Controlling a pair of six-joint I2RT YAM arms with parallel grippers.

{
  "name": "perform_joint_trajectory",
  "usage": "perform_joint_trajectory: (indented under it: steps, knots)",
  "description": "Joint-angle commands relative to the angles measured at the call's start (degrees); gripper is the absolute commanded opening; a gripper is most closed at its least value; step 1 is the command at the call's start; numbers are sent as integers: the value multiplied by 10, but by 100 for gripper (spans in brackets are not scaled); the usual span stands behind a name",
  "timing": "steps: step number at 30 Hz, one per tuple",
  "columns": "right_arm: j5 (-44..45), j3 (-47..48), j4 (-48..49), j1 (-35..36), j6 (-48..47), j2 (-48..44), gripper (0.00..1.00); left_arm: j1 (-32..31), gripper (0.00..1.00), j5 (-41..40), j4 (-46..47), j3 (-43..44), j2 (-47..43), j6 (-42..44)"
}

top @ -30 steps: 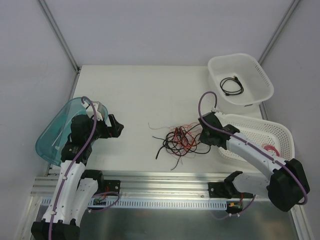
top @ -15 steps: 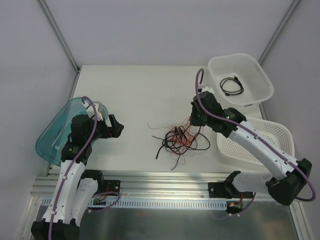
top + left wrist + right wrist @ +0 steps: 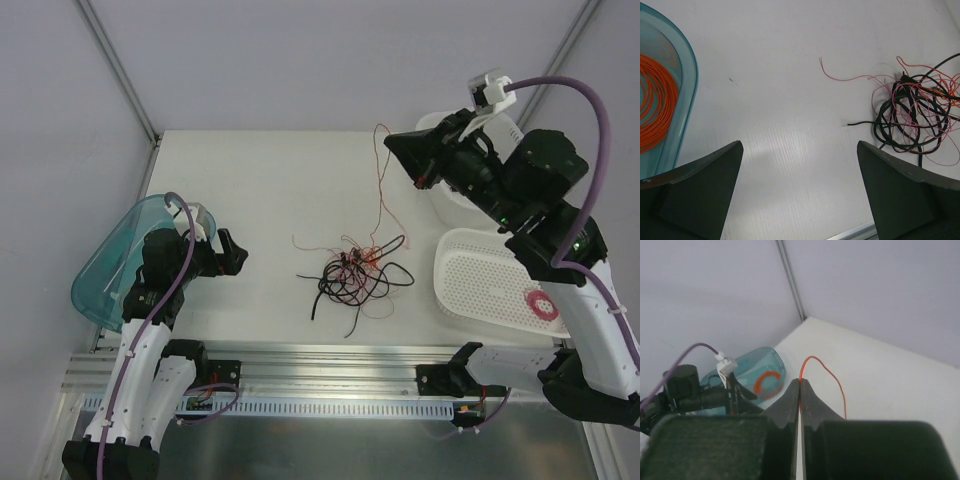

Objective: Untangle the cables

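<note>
right pincer [image 3: 390, 140], arm raised high, pinches a thin orange wire [image 3: 381, 185] rising from the black-and-red cable tangle [image 3: 350, 275] at the middle of the white bench [image 3: 250, 180]; left pincer [image 3: 799, 150] gapes wide.

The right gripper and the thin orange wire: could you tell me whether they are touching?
Touching. The right wrist view shows the black two-finger right gripper shut, with the thin orange wire pinched between its fingertips.

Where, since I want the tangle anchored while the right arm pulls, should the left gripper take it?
Probably the black loops at the left of the tangle, coming from the left gripper side: bunched thickest there, nearest its open jaws, away from the orange wire the right gripper pinches.
</note>
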Motion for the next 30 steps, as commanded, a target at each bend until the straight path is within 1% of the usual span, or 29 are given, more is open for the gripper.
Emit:
perform_joint_trajectory:
  steps: [1,4,6,8,11,12,13,15,16,17,19,20,24,27,28,30]
  knots:
    - [-55,8,119,1,-34,-10,1,-3,99,17,17,-2,1,9]
    - [-92,-18,167,2,-17,-13,1,-3,99,19,17,-2,-2,9]
    - [-121,-39,172,2,8,-3,1,-3,99,27,20,-2,-4,10]
    - [-139,-59,154,3,30,6,1,-3,99,34,21,-2,-4,11]
    - [-151,-139,147,4,57,14,1,-3,99,57,30,-3,-14,11]
    - [-152,-164,152,5,79,14,1,-4,99,68,41,-7,-24,10]
    - [-154,-213,160,5,88,18,1,-4,99,77,45,-8,-27,8]
    - [-158,-254,160,14,113,31,1,-9,99,93,55,-11,-38,2]
    - [-162,-268,157,18,120,41,1,-12,99,114,61,-12,-41,-10]
    - [-168,-291,152,29,126,68,1,-17,99,121,63,-16,-44,-18]
    - [-177,-304,142,43,131,100,1,-23,99,131,63,-21,-50,-42]
    - [-177,-310,137,60,132,137,1,-29,99,137,64,-25,-50,-50]
    - [-160,-317,142,94,148,214,1,-52,99,143,64,-43,-69,-106]
    - [-164,-324,167,106,179,238,1,-76,99,125,70,-61,-78,-147]
    - [-166,-325,181,107,187,239,1,-95,99,117,72,-66,-80,-163]
    - [-167,-325,190,110,196,232,1,-119,99,81,85,-79,-83,-172]
